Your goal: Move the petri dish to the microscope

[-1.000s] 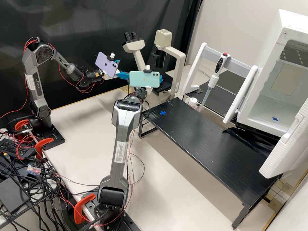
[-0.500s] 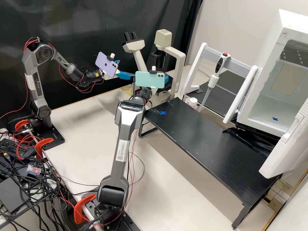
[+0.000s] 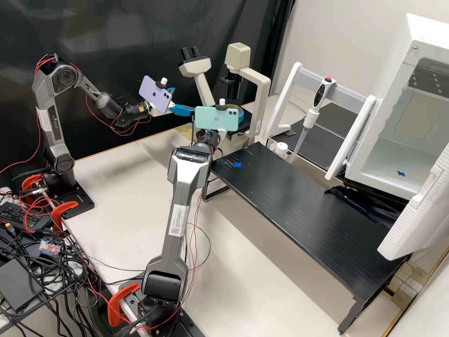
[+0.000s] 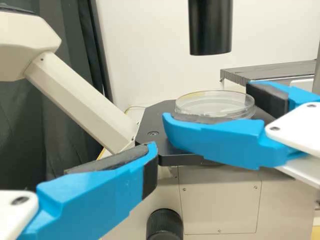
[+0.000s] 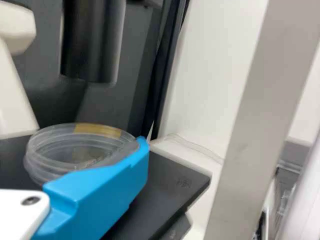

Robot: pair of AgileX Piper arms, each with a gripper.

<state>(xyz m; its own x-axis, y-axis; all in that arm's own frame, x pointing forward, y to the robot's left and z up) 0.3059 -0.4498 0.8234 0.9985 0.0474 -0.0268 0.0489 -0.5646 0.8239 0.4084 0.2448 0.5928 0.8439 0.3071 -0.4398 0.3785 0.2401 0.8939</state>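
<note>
At the black stage (image 4: 150,120) of the microscope (image 3: 262,84), a clear petri dish (image 4: 215,102) is located between the two fingers of the right gripper (image 3: 211,136). The fingers are fully opened around the dish: one blue finger (image 4: 225,142) is laid along its side nearer the left gripper (image 3: 184,100), while the opposite finger, faced with a black pad (image 4: 268,97), is at the far side. A finger beside the rim is also seen in the right wrist view. Whether the base of the dish is borne by the stage cannot be told. By the left gripper nothing is grasped; its fingers are spread apart, and a gap is left between them and the dish. The dish is placed below the black condenser tube (image 4: 211,27), inward from the stage edge above the focus knob (image 4: 165,225). The microscope is situated just beyond the left end of the black shelf (image 3: 304,206), whose far left corner is marked by a blue tape cross (image 3: 237,164)
</note>
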